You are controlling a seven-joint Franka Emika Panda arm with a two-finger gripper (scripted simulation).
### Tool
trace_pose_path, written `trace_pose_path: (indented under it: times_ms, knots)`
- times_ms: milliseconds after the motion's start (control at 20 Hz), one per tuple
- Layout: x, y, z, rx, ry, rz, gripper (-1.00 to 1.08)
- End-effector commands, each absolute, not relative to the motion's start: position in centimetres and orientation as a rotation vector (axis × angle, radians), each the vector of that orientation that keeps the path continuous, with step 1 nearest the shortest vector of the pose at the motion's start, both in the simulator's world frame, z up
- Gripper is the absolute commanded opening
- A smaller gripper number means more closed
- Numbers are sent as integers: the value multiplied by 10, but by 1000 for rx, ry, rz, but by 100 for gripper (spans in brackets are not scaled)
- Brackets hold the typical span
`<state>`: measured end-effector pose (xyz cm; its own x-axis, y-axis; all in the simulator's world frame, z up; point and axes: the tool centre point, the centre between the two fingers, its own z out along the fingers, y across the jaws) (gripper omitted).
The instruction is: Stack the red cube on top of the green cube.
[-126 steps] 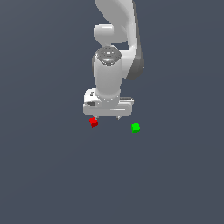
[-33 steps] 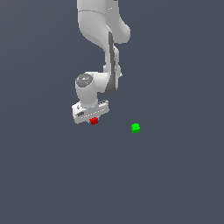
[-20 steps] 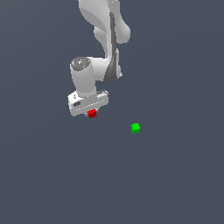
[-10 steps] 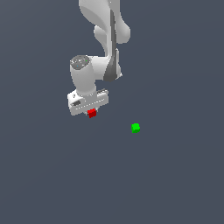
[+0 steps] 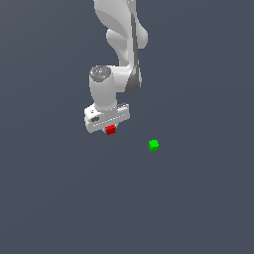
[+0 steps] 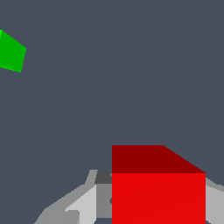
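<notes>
My gripper (image 5: 110, 130) is shut on the red cube (image 5: 110, 130), which hangs just under the white hand, lifted off the grey floor. In the wrist view the red cube (image 6: 157, 186) fills the space between the grey fingers (image 6: 72, 205). The green cube (image 5: 154, 145) rests on the floor, toward the exterior view's right of the gripper and a little lower in that picture. The wrist view catches the green cube (image 6: 11, 51) at the picture's edge, well apart from the held cube.
The white arm (image 5: 121, 39) rises above the hand. Around both cubes lies a plain dark grey floor (image 5: 188, 198) with no other objects.
Since 1.6 s ago the gripper has lifted the red cube off the floor. Over the last half second it has shifted slightly toward the exterior view's right. The green cube has not moved.
</notes>
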<state>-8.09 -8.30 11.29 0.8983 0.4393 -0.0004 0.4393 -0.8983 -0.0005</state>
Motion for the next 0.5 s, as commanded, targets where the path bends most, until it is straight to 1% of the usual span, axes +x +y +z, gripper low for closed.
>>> trace_pose_path:
  times_ms: [0, 200, 450]
  knots:
    - [-78, -65, 109, -3060, -710, 0, -100]
    - [-73, -29, 100, -3059, -710, -1, -100]
    - [-64, 29, 86, -3059, -710, -1, -100]
